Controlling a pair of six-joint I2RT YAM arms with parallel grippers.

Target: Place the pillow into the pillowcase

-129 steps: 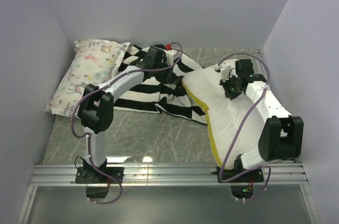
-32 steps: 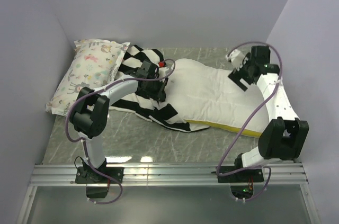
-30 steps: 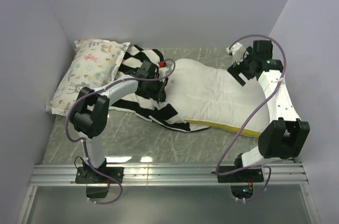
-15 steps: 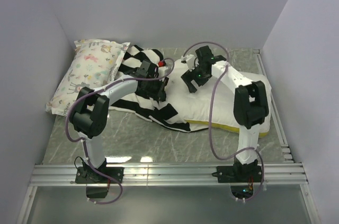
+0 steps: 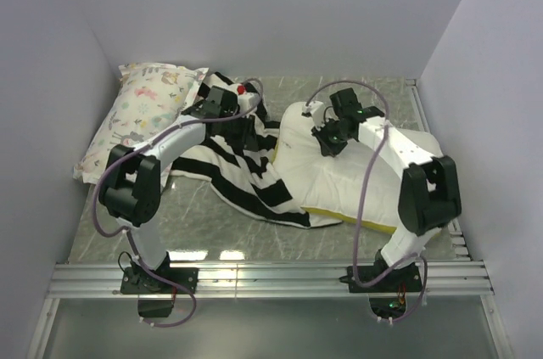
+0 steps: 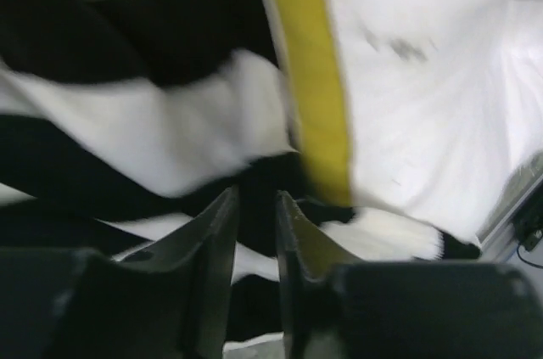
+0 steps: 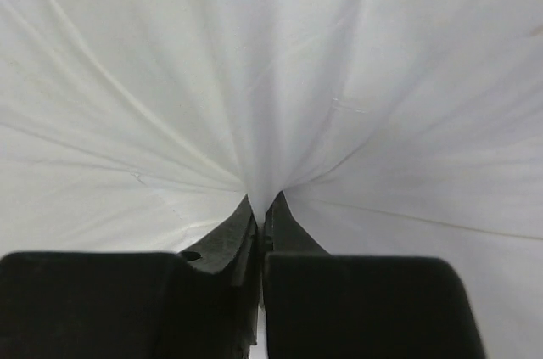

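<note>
— Where was the pillow (image 5: 356,176)?

— It lay on the marbled table (image 5: 195,215), right of centre, with its long side running left to right and the yellow band (image 5: 352,215) along its near edge. Its left end touched the pillowcase (image 5: 242,168), and a striped fold overlapped the near-left corner. Whether that end sat inside the case could not be told.

— And the pillowcase itself?

— It was spread in a crumpled run between the two arms, from the back of the table toward the front. The printed pillow (image 5: 140,121) lay against it at the far left.

— State of the right gripper (image 7: 260,203)?

— Its jaws were closed tight on a pinch of the pillow's white cover, with creases running outward from the tips. Seen from above, it sat on the upper left part of the pillow.

— State of the left gripper (image 6: 256,206)?

— It was over the striped cloth, close beside the yellow band. Its fingers (image 6: 216,240) stood a narrow slit apart. The wrist view was blurred, so whether any cloth was caught between them could not be told.
</note>
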